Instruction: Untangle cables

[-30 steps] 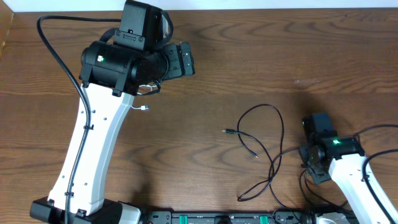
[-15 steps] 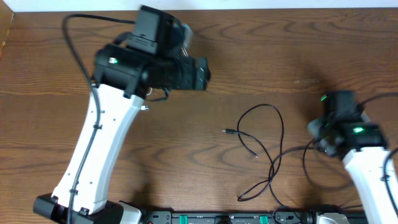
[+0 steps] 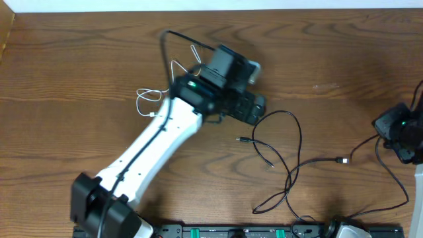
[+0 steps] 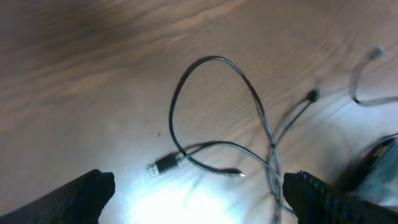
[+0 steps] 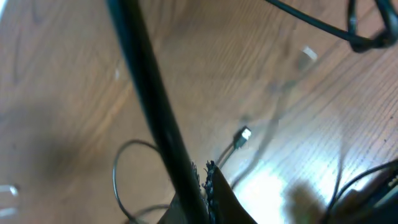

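Black cable [image 4: 216, 59]: framed between the left fingers [image 4: 84, 196], spread wide above its crossing loops and touching nothing, likely poised to pick one strand. Past the right fingers [image 5: 214, 190], pressed together, a plug [image 5: 243, 134] on the bench [image 3: 344, 59]; cannot tell if any cord is pinched. Lies right of bench middle, toward the front edge; white cable [image 3: 142, 94] well apart, leftward.

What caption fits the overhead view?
Open left gripper beside a looped black cable, white cable apart, on a wooden table.
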Controlling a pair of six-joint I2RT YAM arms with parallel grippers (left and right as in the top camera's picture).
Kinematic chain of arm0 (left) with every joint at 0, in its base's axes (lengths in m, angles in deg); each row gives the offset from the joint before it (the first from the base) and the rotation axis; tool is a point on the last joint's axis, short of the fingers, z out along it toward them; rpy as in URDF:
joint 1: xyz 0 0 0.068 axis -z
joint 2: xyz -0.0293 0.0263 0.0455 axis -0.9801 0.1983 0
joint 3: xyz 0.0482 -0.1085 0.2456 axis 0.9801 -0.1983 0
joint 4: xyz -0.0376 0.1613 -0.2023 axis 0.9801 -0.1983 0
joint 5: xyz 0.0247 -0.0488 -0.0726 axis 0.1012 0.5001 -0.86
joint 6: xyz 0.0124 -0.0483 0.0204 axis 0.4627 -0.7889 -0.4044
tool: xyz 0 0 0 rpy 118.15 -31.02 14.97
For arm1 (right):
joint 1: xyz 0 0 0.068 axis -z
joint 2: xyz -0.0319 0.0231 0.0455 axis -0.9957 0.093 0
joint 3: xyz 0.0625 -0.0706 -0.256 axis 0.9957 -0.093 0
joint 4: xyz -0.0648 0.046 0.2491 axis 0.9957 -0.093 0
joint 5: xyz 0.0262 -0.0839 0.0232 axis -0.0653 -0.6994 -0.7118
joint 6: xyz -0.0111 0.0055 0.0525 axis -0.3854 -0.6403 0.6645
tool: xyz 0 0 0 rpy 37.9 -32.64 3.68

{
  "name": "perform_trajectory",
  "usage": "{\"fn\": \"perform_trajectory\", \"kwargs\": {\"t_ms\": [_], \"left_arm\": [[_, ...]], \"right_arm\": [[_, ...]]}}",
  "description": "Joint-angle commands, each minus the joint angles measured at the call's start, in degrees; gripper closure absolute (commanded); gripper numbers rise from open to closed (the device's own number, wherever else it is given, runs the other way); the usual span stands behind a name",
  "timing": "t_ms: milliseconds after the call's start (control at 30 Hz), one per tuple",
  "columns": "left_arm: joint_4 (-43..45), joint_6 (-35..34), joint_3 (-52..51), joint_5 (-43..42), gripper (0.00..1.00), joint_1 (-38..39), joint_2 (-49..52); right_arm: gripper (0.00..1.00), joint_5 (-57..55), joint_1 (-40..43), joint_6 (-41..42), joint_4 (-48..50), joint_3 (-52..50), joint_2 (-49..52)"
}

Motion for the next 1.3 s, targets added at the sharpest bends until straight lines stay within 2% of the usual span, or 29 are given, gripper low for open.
{"fn": "perform_trajectory", "kwargs": {"t_ms": [0,200,433,600,767,933,1267], "left_arm": [[2.40,4.66,-1.25,8.31,0.06,3.85,3.69],[4.55,4.72,-1.25,10.01,0.06,8.02,12.35],[5.44,4.66,-1.25,19.21,0.07,8.13,20.20],[8.39,4.63,-1.25,19.93,0.07,8.15,24.06],[8.57,4.59,-1.25,19.71,0.08,8.15,25.05],[8.83,3.63,-1.25,19.71,0.18,8.22,25.07],[9.33,3.50,-2.16,19.71,0.20,8.33,25.07]], "right_arm": [[0.99,2.14,0.33,-4.55,-1.22,1.01,-0.07],[0.99,2.14,0.33,-4.57,-2.32,1.01,-0.07],[0.97,1.92,0.33,-5.35,-2.29,1.01,-0.07],[0.97,1.73,0.33,-5.46,-2.32,1.01,-0.07],[0.95,0.57,0.33,-5.86,-2.21,1.01,-0.04],[0.94,0.15,0.33,-5.86,-2.05,1.01,-0.04],[0.94,-0.07,0.33,-6.10,-2.14,1.01,-0.04]]}}
